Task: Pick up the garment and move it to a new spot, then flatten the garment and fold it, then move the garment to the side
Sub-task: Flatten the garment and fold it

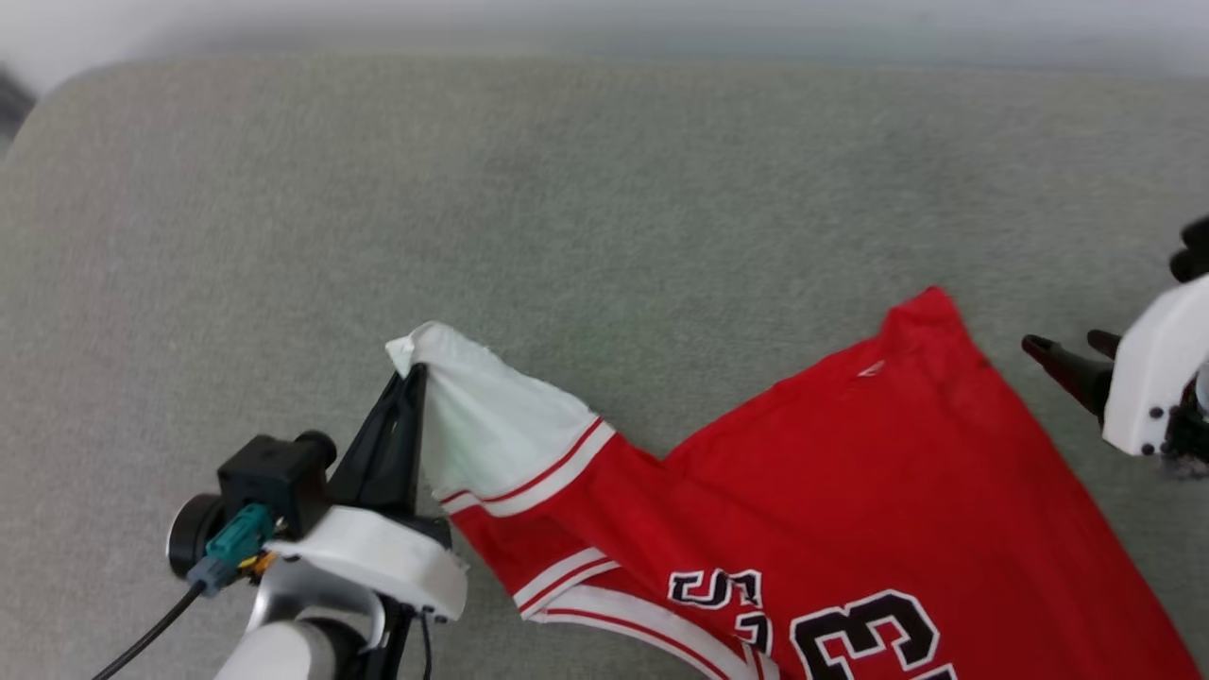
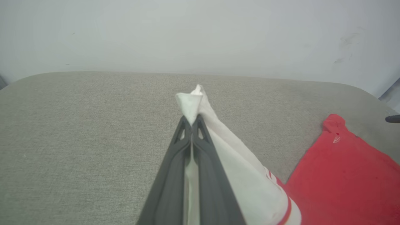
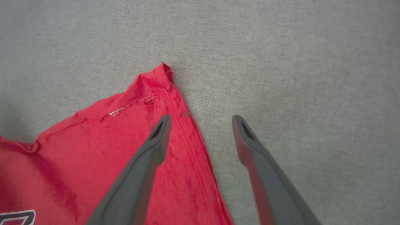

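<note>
1. Left gripper (image 2: 191, 120), two long dark fingers pressed tight together, pinches the white sleeve tip of the soft red sports jersey (image 1: 850, 472); cloth pokes out just past its fingertips.
2. Right gripper (image 3: 201, 120) spread wide, holding nothing: one finger over the jersey's red corner, the other over bare grey-green woven cushion (image 1: 567, 189).
3. Beyond both, that cushion runs on to a pale wall (image 2: 200, 31).
</note>
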{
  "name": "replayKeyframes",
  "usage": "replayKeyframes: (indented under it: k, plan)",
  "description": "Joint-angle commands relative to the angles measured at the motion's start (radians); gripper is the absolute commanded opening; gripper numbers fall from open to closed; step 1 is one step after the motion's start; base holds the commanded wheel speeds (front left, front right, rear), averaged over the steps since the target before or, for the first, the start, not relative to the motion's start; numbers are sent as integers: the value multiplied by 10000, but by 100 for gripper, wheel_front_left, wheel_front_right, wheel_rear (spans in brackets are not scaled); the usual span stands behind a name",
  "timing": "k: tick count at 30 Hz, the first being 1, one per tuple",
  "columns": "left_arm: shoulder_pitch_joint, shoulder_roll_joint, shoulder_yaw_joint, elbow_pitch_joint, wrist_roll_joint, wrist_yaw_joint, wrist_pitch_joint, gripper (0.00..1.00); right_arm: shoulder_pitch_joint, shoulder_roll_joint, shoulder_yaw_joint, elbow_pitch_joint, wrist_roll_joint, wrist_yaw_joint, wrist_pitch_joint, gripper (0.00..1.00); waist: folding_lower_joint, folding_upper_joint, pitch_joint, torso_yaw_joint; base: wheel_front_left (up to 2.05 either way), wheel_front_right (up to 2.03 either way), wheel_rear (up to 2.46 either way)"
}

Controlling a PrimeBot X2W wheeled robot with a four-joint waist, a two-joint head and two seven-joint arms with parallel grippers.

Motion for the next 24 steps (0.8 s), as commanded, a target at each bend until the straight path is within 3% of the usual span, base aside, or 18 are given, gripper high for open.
replayKeyframes:
  k: [1,5,13,14,15,16,19,24]
  plan:
    - [-353,-121,-83,113,65,-93,-153,0,-471,-35,283,176,112,-4,586,100,-1,0,631,533,0,0,0]
    - [-775,-331,-206,341,128,-232,-342,0,-1096,-8,824,555,152,-4,1313,100,-1,0,1072,775,0,0,0]
    - [-1125,-536,-344,729,114,-348,-592,0,-1314,9,1693,1755,277,-4,1585,100,-1,0,1497,968,0,0,0]
    - [-1152,-550,-356,785,100,-369,-626,0,-1191,12,1841,1994,325,-7,1779,91,-1,0,1508,983,0,0,0]
    - [-1167,-577,-373,838,75,-396,-642,0,-1059,32,1962,2152,405,-8,1918,38,-1,0,1511,997,0,0,0]
    - [-1166,-587,-383,894,61,-407,-660,0,-963,47,2075,2267,495,-8,2051,3,-1,0,1502,1001,0,0,0]
    - [-1070,-615,-354,1009,-33,-367,-674,0,-828,-25,2362,2399,727,-5,2107,0,-1,0,1414,953,0,0,0]
    - [-877,-455,-176,1134,-140,-322,-714,0,-1126,-268,2528,2013,881,-4,1180,0,-1,0,920,780,0,0,0]
